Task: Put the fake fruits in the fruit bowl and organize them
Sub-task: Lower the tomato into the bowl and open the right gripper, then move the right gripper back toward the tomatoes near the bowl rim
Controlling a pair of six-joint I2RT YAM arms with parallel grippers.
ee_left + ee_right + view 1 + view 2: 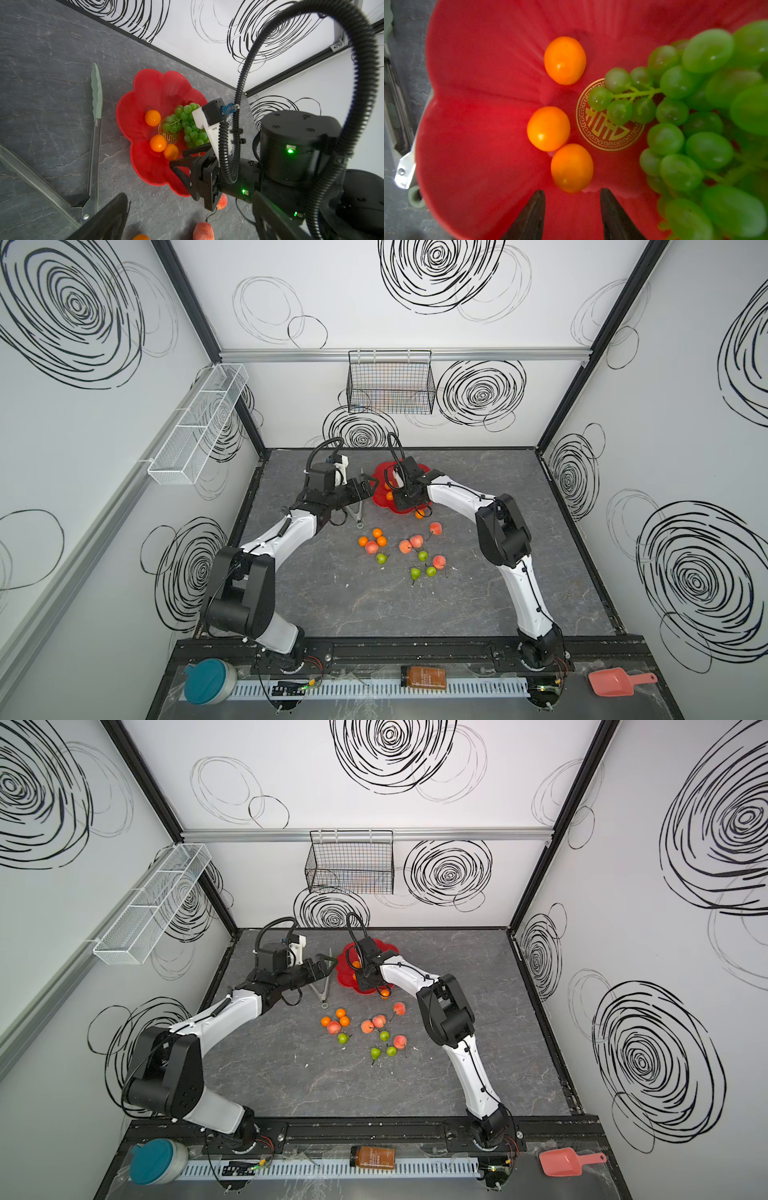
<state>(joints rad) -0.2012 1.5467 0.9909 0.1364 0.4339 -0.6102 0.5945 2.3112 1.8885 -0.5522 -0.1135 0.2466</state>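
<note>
Jaws of the right gripper [572, 193] stand apart and empty over the red bowl [477, 124], near three tangerines [548, 128] and the grapes [685, 124] lying inside it. Jaws of the left gripper [370, 488] stand apart, empty, beside the bowl. Peaches [405, 546], pears [381, 558] and further tangerines [377, 533] lie on the surface [478, 593] near the bowl.

The left arm [286, 531] and right arm [528, 593] both pair glossy white link shells with matte black joint housings. Thin black cables run along the white shells. A ribbed black conduit [365, 62] loops over a black cylindrical motor cap [295, 124] dotted with recessed screws; green LEDs [290, 151] glow on its side. The right arm's fingers [531, 214] are black, tapering wedges.
</note>
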